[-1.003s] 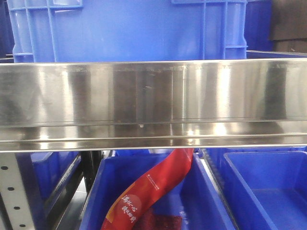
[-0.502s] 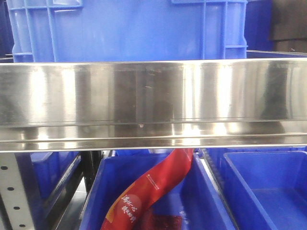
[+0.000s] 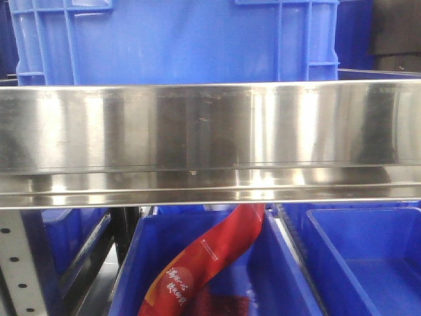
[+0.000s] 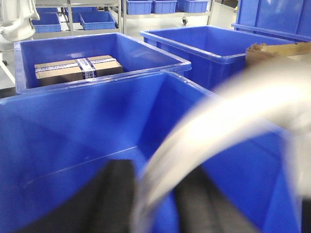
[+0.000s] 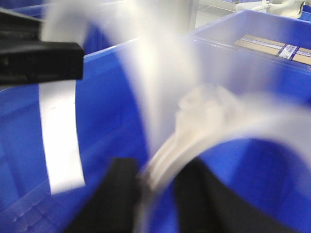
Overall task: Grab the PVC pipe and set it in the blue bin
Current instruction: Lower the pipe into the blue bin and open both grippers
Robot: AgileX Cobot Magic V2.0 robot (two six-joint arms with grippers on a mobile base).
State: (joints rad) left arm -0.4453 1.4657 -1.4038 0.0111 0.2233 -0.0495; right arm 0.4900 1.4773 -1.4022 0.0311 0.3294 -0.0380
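Note:
The PVC pipe [image 4: 228, 114] shows in the left wrist view as a blurred white curve rising up and right from between the black fingers of my left gripper [image 4: 158, 196], which is shut on it over a blue bin [image 4: 73, 141]. In the right wrist view my left gripper [image 5: 41, 60] clamps a hanging white strip [image 5: 60, 141]. A second blurred white curved length [image 5: 218, 126] runs through my right gripper [image 5: 158, 194], held above the blue bin [image 5: 109, 107]. Neither gripper nor the pipe appears in the front view.
A steel shelf rail [image 3: 210, 141] fills the front view, with a blue crate [image 3: 177, 39] above it and blue bins below, one holding a red bag [image 3: 210, 257]. A neighbouring bin holds a cardboard box [image 4: 77, 69]. Another blue bin [image 4: 214, 46] stands to the right.

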